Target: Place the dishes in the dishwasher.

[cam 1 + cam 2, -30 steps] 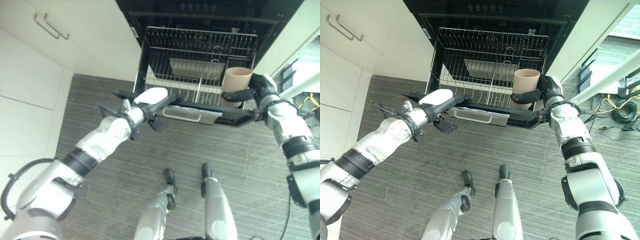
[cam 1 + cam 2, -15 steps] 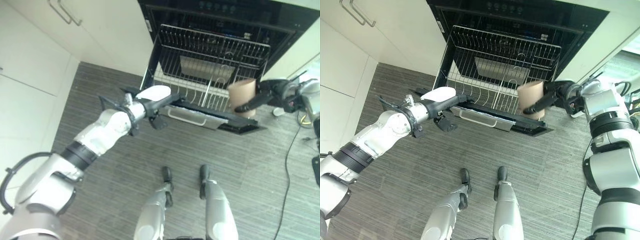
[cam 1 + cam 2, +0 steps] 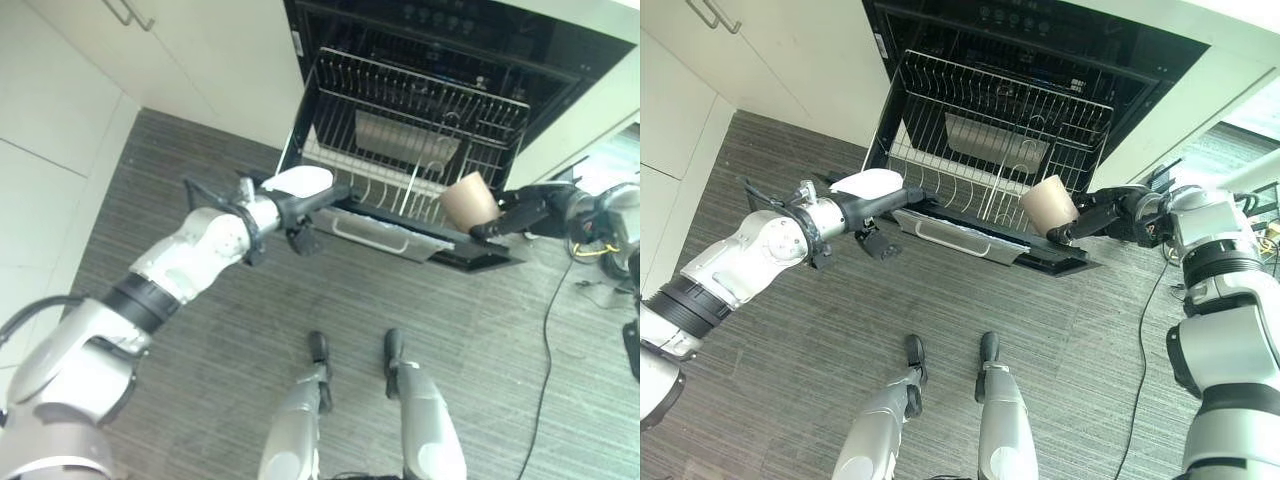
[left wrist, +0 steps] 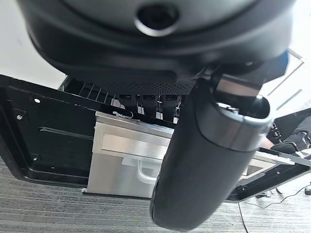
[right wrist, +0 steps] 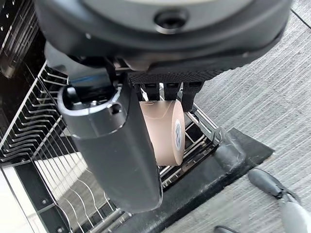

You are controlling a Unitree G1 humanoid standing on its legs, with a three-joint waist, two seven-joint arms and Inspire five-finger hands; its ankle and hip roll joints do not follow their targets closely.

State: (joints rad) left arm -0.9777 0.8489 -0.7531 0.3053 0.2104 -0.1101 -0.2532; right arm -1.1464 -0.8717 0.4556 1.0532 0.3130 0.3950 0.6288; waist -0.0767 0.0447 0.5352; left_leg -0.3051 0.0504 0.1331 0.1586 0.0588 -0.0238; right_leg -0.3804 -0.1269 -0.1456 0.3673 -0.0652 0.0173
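A black dishwasher (image 3: 400,30) stands open among pale cabinets (image 3: 120,90), its door (image 3: 980,245) folded down over the grey striped floor (image 3: 300,300) and serving as the scene's anchor. Above the door, the wire rack (image 3: 1000,130) is drawn out, rows of upright tines along its front and a metal tray (image 3: 995,143) lying toward its back. At the door's right end, the right hand (image 3: 1102,217) is open against a tan cup (image 3: 1048,204), fingers and thumb not closed round it; the cup is tipped on its side with its open mouth toward the rack, resting in the rack's front right corner. At the door's left end, the left hand (image 3: 300,205) reaches in at the door's edge with its fingers open, holding nothing.
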